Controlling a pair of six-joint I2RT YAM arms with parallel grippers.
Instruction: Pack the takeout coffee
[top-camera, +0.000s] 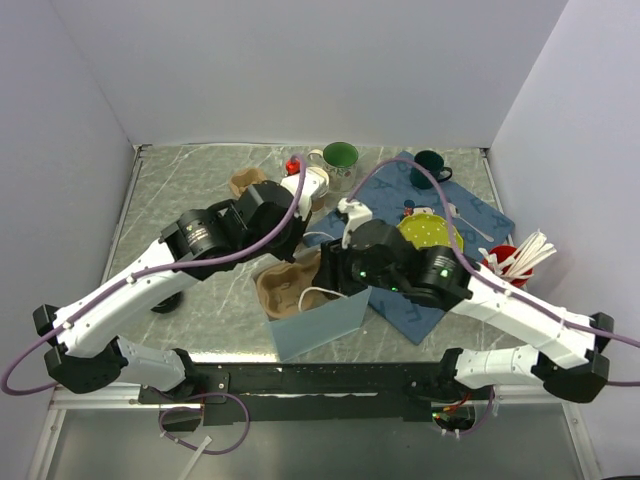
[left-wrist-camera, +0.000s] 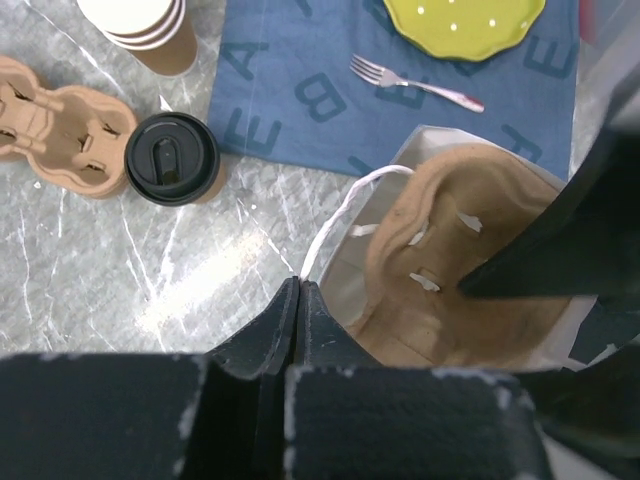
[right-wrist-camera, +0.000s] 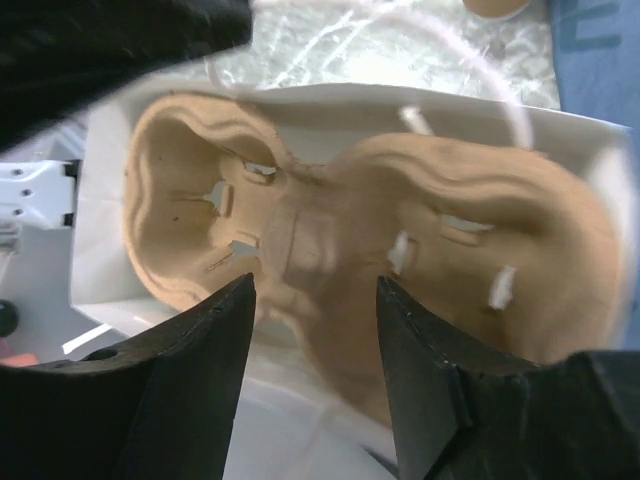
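Observation:
The takeout coffee (left-wrist-camera: 172, 158), a brown paper cup with a black lid, stands on the marble table beside a spare carrier; in the top view my left arm hides it. A paper bag (top-camera: 322, 325) lies open near the table's front edge with a brown pulp cup carrier (top-camera: 285, 285) inside. My left gripper (left-wrist-camera: 300, 285) is shut at the bag's white handle. My right gripper (right-wrist-camera: 315, 300) is open, its fingers (right-wrist-camera: 215, 330) just above the middle of the carrier (right-wrist-camera: 330, 230) in the bag (right-wrist-camera: 115, 200).
A stack of lidless brown cups (left-wrist-camera: 140, 25) and a second carrier (left-wrist-camera: 55, 125) sit near the coffee. A blue letter placemat (left-wrist-camera: 300, 90) holds a fork (left-wrist-camera: 415, 85) and a yellow plate (left-wrist-camera: 465, 22). Green mugs (top-camera: 340, 157) stand at the back, a red holder (top-camera: 510, 262) at the right.

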